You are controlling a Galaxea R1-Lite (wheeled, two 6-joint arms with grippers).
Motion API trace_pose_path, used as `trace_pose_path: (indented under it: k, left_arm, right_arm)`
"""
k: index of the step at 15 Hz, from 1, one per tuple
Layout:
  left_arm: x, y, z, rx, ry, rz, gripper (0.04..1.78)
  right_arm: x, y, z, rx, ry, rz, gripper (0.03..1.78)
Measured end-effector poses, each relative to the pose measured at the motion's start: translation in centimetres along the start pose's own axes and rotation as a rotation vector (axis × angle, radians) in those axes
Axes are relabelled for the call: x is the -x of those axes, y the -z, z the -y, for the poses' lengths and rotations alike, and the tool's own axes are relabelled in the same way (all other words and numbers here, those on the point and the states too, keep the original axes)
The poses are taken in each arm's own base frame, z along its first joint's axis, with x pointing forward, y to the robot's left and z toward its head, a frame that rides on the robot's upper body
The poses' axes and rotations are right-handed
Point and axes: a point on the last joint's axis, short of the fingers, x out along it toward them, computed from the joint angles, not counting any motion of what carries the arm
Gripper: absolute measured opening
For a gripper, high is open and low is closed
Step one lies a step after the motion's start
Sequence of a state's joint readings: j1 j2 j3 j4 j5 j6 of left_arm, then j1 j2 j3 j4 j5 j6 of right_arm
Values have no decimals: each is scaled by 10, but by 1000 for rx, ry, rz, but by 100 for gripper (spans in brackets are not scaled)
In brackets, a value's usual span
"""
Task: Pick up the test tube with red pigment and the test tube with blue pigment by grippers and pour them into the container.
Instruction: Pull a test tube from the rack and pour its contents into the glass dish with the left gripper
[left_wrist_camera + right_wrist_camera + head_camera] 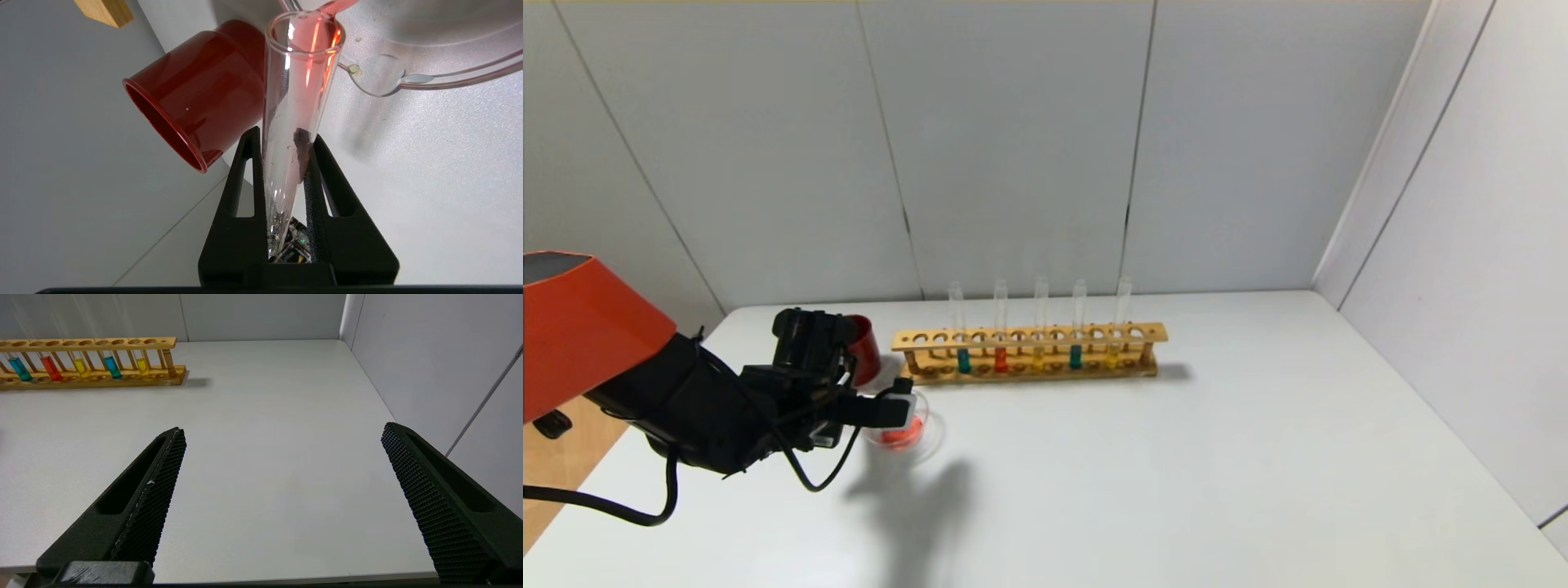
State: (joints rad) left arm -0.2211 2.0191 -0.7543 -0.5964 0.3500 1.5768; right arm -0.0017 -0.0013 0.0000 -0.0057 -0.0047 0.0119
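- Now, the white bench (pixel 1176 457) carried a wooden rack (pixel 1029 351) holding five tubes.
- The left claw (pixel 286 163) clenched the test tube with red pigment (pixel 296 102), tipped over the container (pixel 907 431), red liquid inside.
- The right claw (pixel 282 498) hung released above the bench.

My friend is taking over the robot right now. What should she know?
Left tool: shut on a test tube, tipped over the glass dish, the last red liquid running out; red already pools in the dish.
Right tool: open and empty, high over the table, away from the rack.
Rack holds two teal-blue tubes, one red tube and two yellow.
Left: put the emptied tube away, then pour a blue tube into the dish.
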Motion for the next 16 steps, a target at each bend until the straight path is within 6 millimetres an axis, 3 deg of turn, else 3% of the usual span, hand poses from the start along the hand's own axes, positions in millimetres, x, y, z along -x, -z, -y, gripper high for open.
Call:
trace_pose_path:
  k: [16]
  left_arm:
    - [10, -10, 0, -186, -8, -84, 31]
  right_arm:
    - [0, 0, 0, 0, 0, 0, 175]
